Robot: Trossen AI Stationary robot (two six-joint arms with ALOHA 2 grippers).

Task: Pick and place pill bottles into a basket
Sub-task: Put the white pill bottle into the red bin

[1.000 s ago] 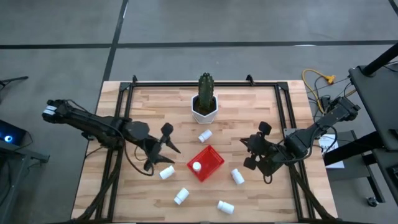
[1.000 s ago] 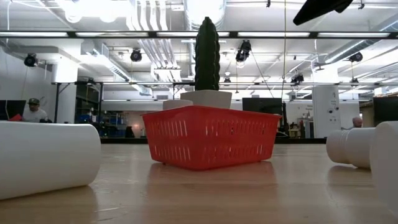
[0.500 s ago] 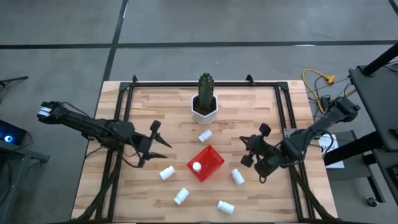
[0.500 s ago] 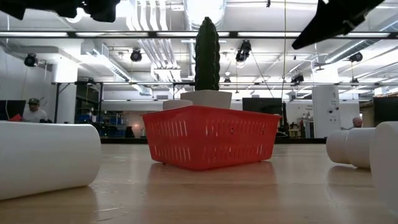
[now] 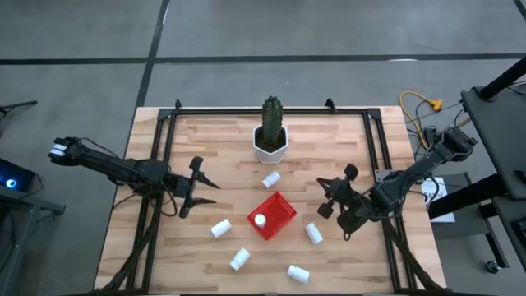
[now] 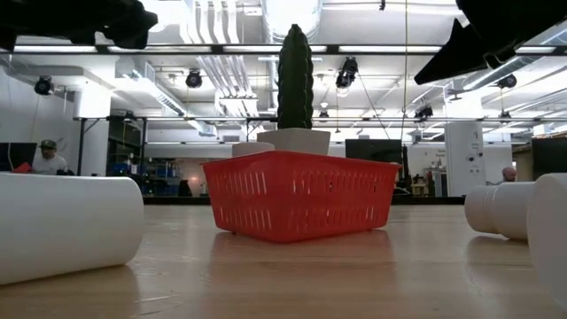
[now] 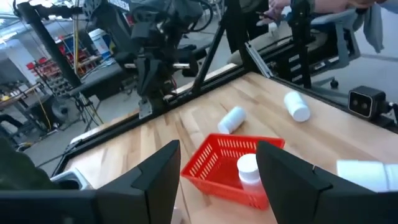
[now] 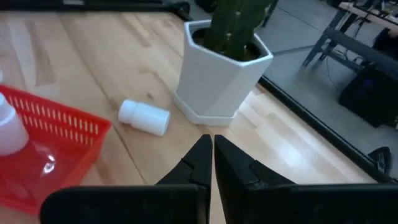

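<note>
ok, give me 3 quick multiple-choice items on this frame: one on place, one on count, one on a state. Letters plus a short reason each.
1. Where does the cactus pot stand relative to the red basket?
A. toward the table's far edge from it
B. inside it
C. at the near edge

2. How many pill bottles lie loose on the table outside the basket?
A. two
B. five
C. eight

3. How are the jaws of the right gripper?
A. wide open
B. shut, holding nothing
C. shut on a bottle

Answers:
1 A: the high view shows the pot beyond the basket.
2 B: five lie around the basket; one more bottle stands inside.
3 B: the right wrist view shows the fingers pressed together, nothing between.
</note>
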